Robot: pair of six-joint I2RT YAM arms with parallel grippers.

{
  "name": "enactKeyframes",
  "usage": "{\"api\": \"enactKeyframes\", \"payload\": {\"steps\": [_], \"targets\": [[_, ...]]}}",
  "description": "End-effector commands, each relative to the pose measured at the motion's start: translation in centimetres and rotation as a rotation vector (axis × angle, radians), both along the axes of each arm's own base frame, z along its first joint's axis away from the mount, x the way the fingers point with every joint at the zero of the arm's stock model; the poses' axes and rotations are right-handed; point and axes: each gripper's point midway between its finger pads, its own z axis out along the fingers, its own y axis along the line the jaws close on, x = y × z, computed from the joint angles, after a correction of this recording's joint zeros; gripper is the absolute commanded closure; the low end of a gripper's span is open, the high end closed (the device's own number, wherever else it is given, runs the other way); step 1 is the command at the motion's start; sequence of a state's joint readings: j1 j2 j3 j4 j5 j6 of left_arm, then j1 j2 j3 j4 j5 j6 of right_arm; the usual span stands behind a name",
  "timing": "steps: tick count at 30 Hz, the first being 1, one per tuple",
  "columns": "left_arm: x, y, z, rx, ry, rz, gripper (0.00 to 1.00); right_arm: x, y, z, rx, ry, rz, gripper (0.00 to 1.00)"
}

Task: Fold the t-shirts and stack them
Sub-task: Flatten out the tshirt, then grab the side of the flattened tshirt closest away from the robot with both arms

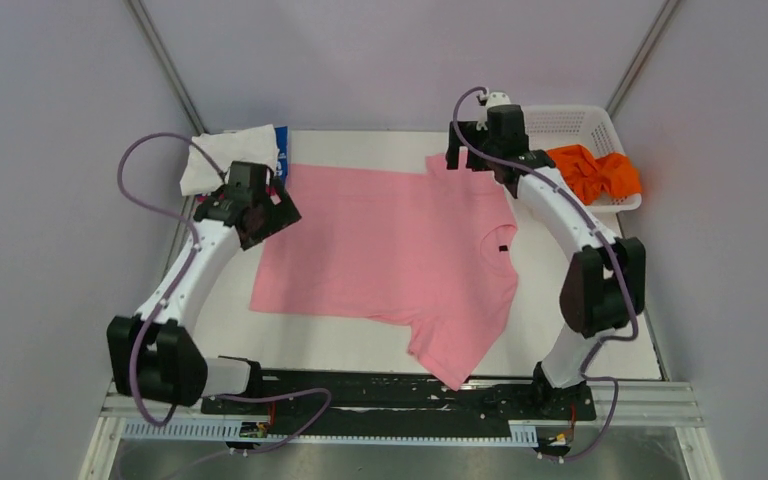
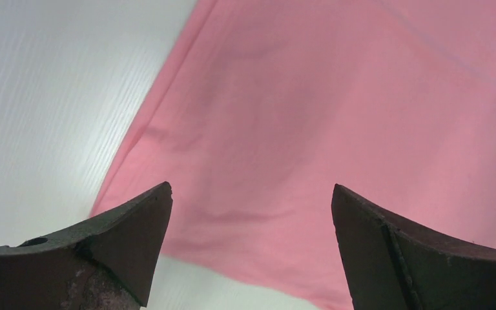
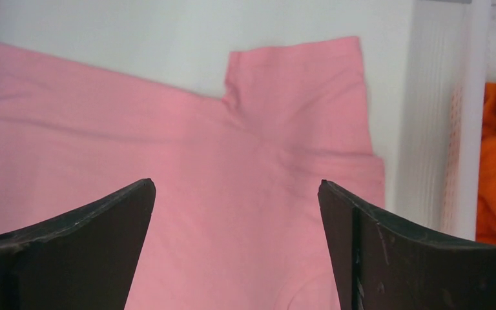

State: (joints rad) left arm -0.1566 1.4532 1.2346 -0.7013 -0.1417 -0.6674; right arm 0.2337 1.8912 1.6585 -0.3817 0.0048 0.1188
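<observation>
The light pink t-shirt (image 1: 390, 240) lies spread flat on the table, collar to the right, one sleeve toward the near edge. My left gripper (image 1: 278, 215) hovers open over its far left hem corner; the left wrist view shows pink cloth (image 2: 310, 116) under the empty left gripper (image 2: 252, 194). My right gripper (image 1: 468, 158) stands open above the far sleeve (image 3: 297, 77), nothing between its fingers (image 3: 236, 187). An orange t-shirt (image 1: 595, 172) is bunched in the basket. A folded white t-shirt (image 1: 230, 155) sits at the back left on a blue one (image 1: 281, 140), with a sliver of magenta (image 1: 280, 183) beside them.
A white lattice basket (image 1: 600, 125) stands at the back right corner; its wall (image 3: 439, 129) is close to the far sleeve. Grey walls close in the table on the left, back and right. Bare white tabletop (image 1: 560, 330) shows near the right arm's base.
</observation>
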Motion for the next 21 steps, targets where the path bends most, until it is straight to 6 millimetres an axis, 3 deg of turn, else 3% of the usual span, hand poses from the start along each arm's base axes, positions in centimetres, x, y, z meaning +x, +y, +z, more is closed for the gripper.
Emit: {"api": "enactKeyframes", "payload": {"steps": [1, 2, 3, 4, 5, 7, 12, 21], "targets": [[-9.1, 3.1, -4.2, 0.035, 0.154, 0.207, 0.00, -7.3, 0.0, -0.9, 0.048, 0.044, -0.059, 0.00], [-11.5, 3.6, -5.8, 0.049, 0.218, 0.230, 0.00, -8.9, 0.2, -1.1, 0.075, 0.057, -0.058, 0.00], [-12.3, 3.7, -5.5, 0.028, 0.200, 0.265, 0.00, -10.4, 0.4, -1.5, 0.099, 0.075, -0.052, 0.00], [-13.8, 4.0, -6.8, 0.037, 0.233, 0.289, 0.00, -11.6, 0.6, -1.5, 0.118, 0.082, -0.049, 0.00], [-14.2, 4.3, -6.8, 0.017, 0.207, 0.339, 0.00, -12.7, 0.6, -1.7, 0.131, 0.088, -0.048, 0.00], [-16.0, 4.9, -8.8, 0.006, 0.229, 0.398, 0.01, -14.4, 1.0, -1.8, 0.156, 0.099, -0.032, 0.00], [-16.0, 5.5, -10.9, -0.051, 0.199, 0.514, 0.11, -17.4, 2.2, -2.8, 0.185, 0.151, 0.031, 0.00], [-15.2, 6.4, -14.3, -0.070, 0.223, 0.640, 0.42, -19.7, 1.4, -4.0, 0.147, 0.208, 0.018, 0.00]]}}
